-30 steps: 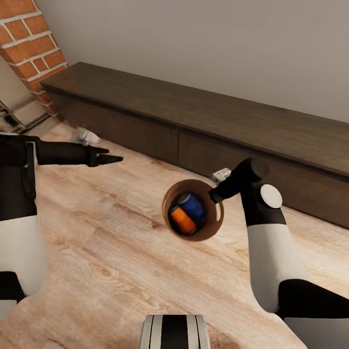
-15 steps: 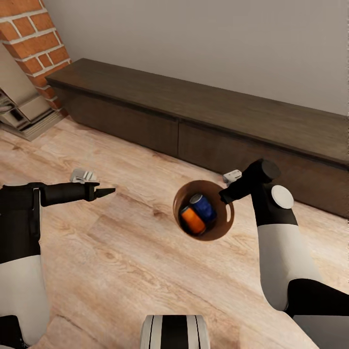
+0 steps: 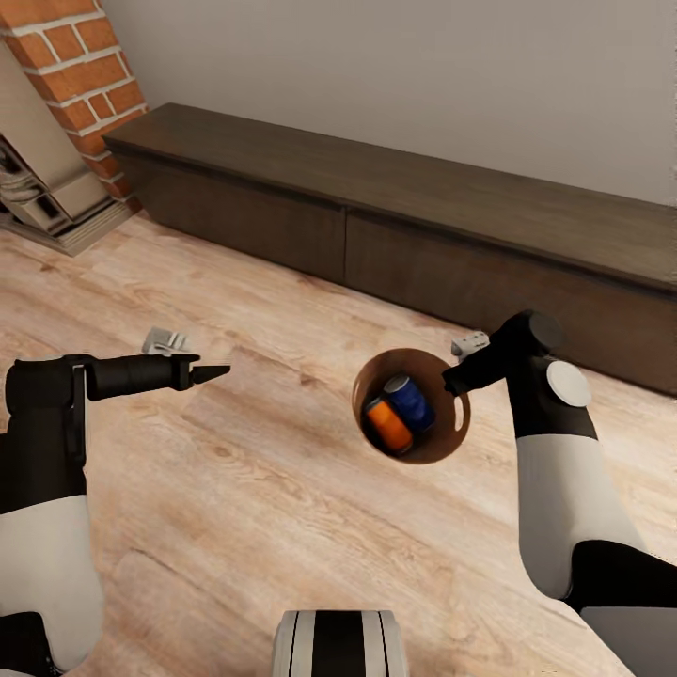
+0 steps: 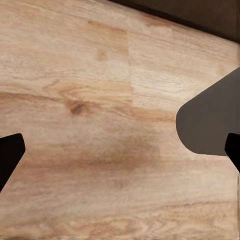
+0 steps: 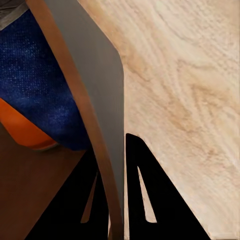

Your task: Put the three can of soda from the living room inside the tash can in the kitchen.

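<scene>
A copper-brown bin point(image 3: 458, 442) hangs above the wood floor point(image 3: 244, 489), carried by its rim in the right pincer point(image 3: 451, 384), whose fingers point(image 5: 107, 200) are clamped one inside and one outside the wall, as the right wrist view shows. Inside lie a blue can point(image 3: 410, 402) and an orange can point(image 3: 388, 424), side by side; a third can cannot be made out. The left pincer point(image 3: 212, 374) reaches forward over the floor, its fingers spread apart and holding nothing. A small pale part of the wrist shows just beyond the left arm. Behind runs a long dark low cabinet point(image 3: 423, 226) against the wall, with a brick fireplace point(image 3: 80, 66) at its left end. The step in hand appears to be carrying the loaded bin through the living room. The next move likely calls for keeping the bin level and the grip firm while the base heads for the kitchen.
</scene>
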